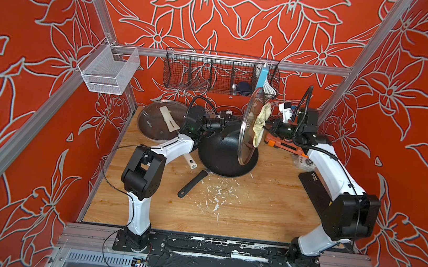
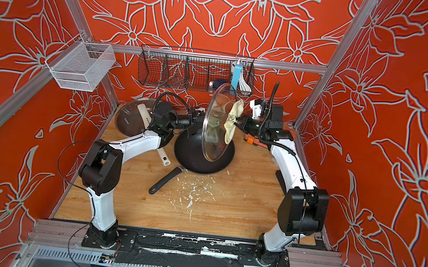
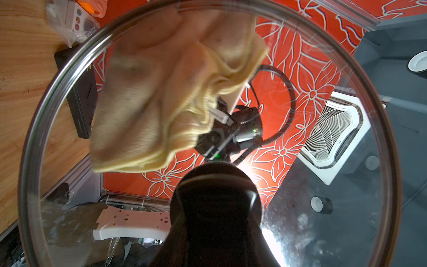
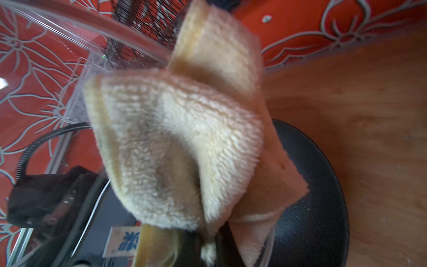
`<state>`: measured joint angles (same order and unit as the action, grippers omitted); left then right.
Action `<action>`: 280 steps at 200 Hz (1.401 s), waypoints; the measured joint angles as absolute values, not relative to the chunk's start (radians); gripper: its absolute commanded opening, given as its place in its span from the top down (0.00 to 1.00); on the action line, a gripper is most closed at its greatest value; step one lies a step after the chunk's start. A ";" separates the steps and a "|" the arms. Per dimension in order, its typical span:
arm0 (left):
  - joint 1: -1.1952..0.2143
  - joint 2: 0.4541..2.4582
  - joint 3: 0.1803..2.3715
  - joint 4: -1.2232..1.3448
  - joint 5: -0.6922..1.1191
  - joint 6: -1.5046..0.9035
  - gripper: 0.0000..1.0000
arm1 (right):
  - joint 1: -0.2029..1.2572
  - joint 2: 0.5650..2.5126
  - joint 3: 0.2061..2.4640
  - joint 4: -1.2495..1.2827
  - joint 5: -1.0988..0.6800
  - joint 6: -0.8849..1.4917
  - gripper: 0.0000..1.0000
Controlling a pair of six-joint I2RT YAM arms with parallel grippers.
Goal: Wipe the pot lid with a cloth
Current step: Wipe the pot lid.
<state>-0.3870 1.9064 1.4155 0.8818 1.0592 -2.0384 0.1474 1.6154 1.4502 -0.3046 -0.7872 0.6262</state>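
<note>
Now, my left claw (image 1: 236, 122) clamps the pot lid (image 1: 245, 148), held on edge just ahead of it above the pan (image 1: 218, 156); my right claw (image 1: 267, 128) grips the cloth (image 1: 258, 129), pressed between it and the pot lid.

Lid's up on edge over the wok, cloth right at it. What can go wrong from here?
1. The left claw holds the glass lid only by its knob, on edge; a sideways push from the cloth may twist it loose onto the wok below.
2. The right claw pinches the cloth in a bunch with flaps loose; the claw itself could strike the glass.
</note>
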 measured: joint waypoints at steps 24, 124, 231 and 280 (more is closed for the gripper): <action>-0.387 1.914 1.416 0.884 1.058 -2.039 1.00 | 0.149 1.618 1.437 -0.317 -0.799 0.617 1.00; -0.387 1.922 1.416 0.901 1.058 -2.038 1.00 | 0.224 1.512 1.463 -0.247 -0.926 0.669 1.00; -0.386 1.924 1.416 0.899 1.057 -2.039 1.00 | 0.155 1.585 1.310 -0.270 -0.838 0.601 1.00; -0.387 1.940 1.430 0.904 1.055 -2.039 1.00 | 0.189 1.512 1.314 -0.263 -0.882 0.638 1.00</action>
<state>-0.3866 1.9396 1.4296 0.9035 1.0554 -2.0388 0.1886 1.5120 1.3144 -0.2630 -0.8818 0.6380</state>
